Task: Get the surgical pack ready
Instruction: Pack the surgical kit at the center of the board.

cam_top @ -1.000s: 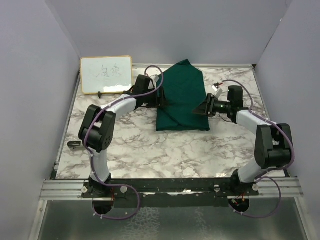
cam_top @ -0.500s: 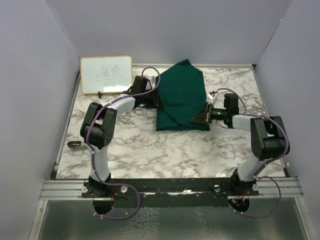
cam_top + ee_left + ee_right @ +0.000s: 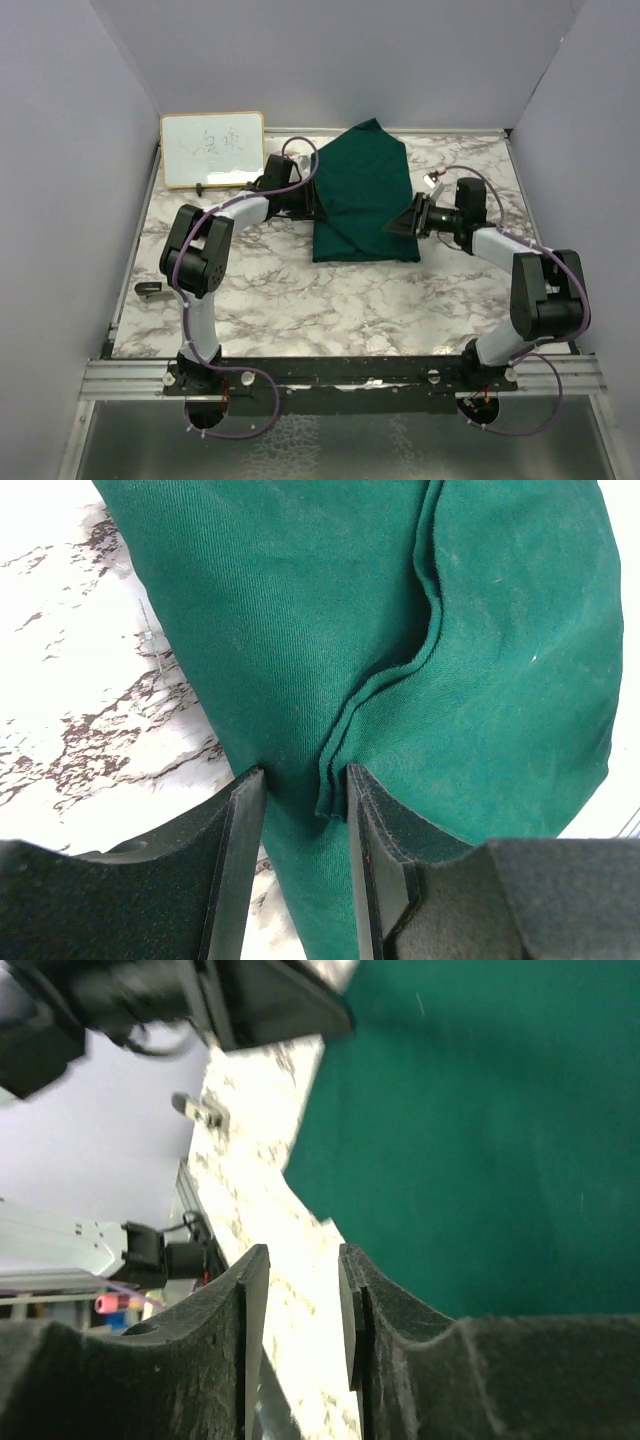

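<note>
Since the dark green drape [image 3: 365, 195] lies folded over itself at the far centre of the marble table [image 3: 290, 300], the two arms come at it from either side, presumably to work the last flaps into a tidy bundle. Wood-framed whiteboard [image 3: 212, 148] propped at the far left corner, well apart from the cloth; no part in the job. Drape: squared near end, tapering to a blunt peak toward the far wall, one flap crossing on the diagonal. No tray, instruments or gauze visible; whether they sit inside the folds cannot be told. Left gripper [image 3: 305, 780] at the drape's left edge, low to the table, set where a layered hem runs toward it, a sensible spot to take a flap. Its jaws are drawn in part way but not clamped on that fold: cloth and some marble show in the gap, the hem presses against one finger [image 3: 375, 840], and a pucker runs away from the fingers. Right gripper [image 3: 300, 1260] at the drape's right edge, toward the near corner, reaching in well above the cloth. Its jaws stand narrowly apart with only marble between them; nothing held, the drape lying below. Judgement: left is at the fold but has not gripped it, right is lined up but not yet on the edge.
</note>
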Action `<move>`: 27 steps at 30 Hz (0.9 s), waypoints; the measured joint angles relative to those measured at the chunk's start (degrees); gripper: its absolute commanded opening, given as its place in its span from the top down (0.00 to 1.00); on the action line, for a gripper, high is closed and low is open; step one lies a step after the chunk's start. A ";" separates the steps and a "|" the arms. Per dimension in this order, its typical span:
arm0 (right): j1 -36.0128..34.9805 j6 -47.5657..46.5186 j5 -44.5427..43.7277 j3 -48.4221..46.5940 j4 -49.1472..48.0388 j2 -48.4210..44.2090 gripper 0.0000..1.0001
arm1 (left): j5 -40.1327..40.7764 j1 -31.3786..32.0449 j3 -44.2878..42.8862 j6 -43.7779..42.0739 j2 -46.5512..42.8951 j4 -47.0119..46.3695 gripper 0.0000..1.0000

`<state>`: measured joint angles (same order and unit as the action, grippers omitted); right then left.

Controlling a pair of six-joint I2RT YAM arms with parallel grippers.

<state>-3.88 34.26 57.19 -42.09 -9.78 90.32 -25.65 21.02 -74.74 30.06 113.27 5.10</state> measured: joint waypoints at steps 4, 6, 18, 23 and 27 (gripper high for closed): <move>0.11 -1.05 -1.09 -11.45 2.99 1.68 0.56 | -0.48 -0.09 0.42 0.02 0.00 -0.66 0.60; 0.15 -2.58 -2.89 -19.21 5.57 5.55 0.54 | -0.83 -0.20 0.59 0.02 0.00 -0.85 0.60; -0.70 -8.00 -6.64 -44.72 16.44 28.15 0.56 | -2.78 -1.05 0.66 0.17 0.11 -1.03 0.59; -3.76 -9.79 -6.14 -48.61 19.06 33.55 0.69 | -3.93 -1.31 0.66 0.68 0.79 -1.64 0.59; -5.44 -10.67 -5.22 -53.96 22.10 38.93 0.71 | -4.55 -1.46 0.66 0.90 1.05 -1.90 0.59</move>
<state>-9.32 23.59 51.96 -96.05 12.32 129.25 -30.20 19.55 -74.08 30.96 114.32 3.20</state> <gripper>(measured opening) 0.301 0.412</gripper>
